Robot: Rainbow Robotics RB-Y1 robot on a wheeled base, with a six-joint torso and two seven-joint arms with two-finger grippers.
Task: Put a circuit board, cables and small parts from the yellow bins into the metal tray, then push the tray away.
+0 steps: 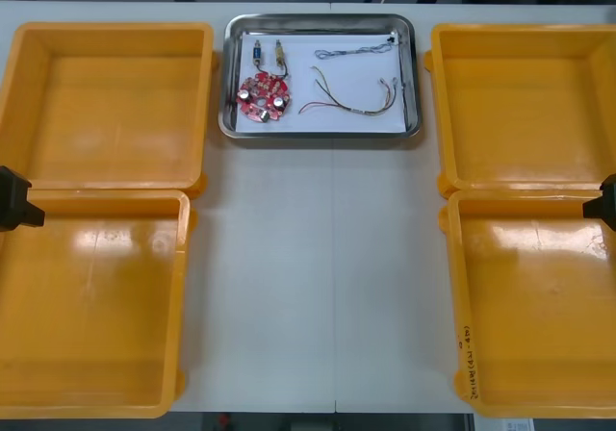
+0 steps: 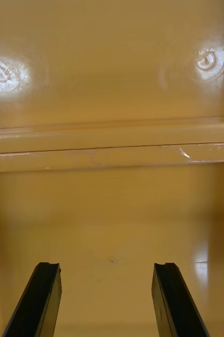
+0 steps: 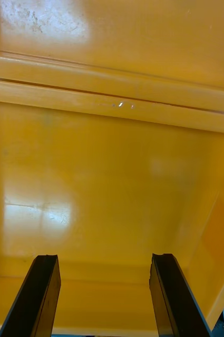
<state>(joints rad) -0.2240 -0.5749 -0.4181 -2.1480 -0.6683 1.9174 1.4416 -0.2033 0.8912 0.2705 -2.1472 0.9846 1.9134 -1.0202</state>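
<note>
Most of each arm is cut off in the front view. Only a black bit of the left gripper [image 1: 14, 200] pokes in at the left edge, and a black bit of the right gripper [image 1: 606, 203] pokes in at the right edge. Each sits where two of the yellow bins [image 1: 115, 114] meet. In the left wrist view the left gripper [image 3: 104, 258] has its two fingers wide apart with nothing between them, over a bin's floor [image 3: 112, 184]. The right gripper [image 2: 106, 265] looks just the same in its own view, fingers apart over a bin's floor [image 2: 112, 221]. There are four bins, two at each side of the table [image 1: 327, 258]. One metal tray [image 1: 322, 131], white inside, sits between the two far bins at the table's far edge. In it lie one round red circuit board [image 1: 263, 100], two small metal parts [image 1: 257, 52] side by side just beyond the board, one twisted blue and white cable [image 1: 356, 50], and one red and yellow cable [image 1: 351, 99]. The cables' ends are too tiny to make out well.
</note>
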